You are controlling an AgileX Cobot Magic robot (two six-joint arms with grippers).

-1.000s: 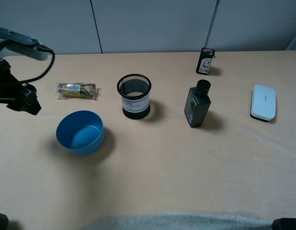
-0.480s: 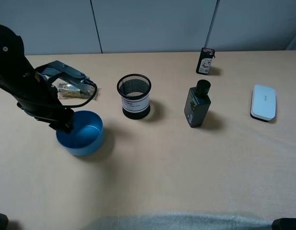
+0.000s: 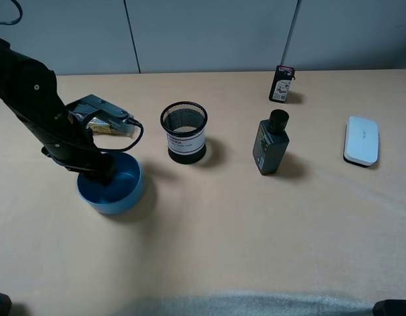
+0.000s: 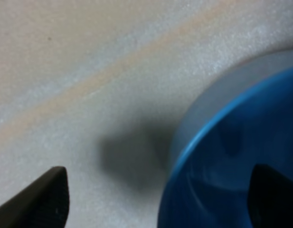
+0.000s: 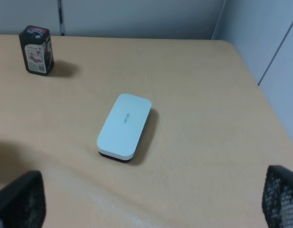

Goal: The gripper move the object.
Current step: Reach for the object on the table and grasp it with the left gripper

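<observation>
Blue bowl (image 3: 124,195) sits on tan tabletop (image 3: 222,224) — grey wall panels (image 3: 209,33) behind.

Items on the table (image 3: 255,230), counted from the high view:

- one blue plastic bowl (image 3: 127,187)
- one black mesh pen cup (image 3: 184,131)
- one dark bottle with a black cap (image 3: 271,143)
- one small black canister with a red top (image 3: 281,83)
- one flat white case (image 3: 361,140)
- one wrapped packet (image 3: 118,130), partly hidden

Total: six loose items, each kind single. Tables: one. Robot arms plainly in sight from above: one black robot arm (image 3: 38,99). Fingertips: two black fingertips (image 4: 44,199) on the left gripper (image 4: 158,202), two (image 5: 18,202) on the right gripper (image 5: 150,202). The right wrist view repeats the canister and the white case, one of each.
</observation>
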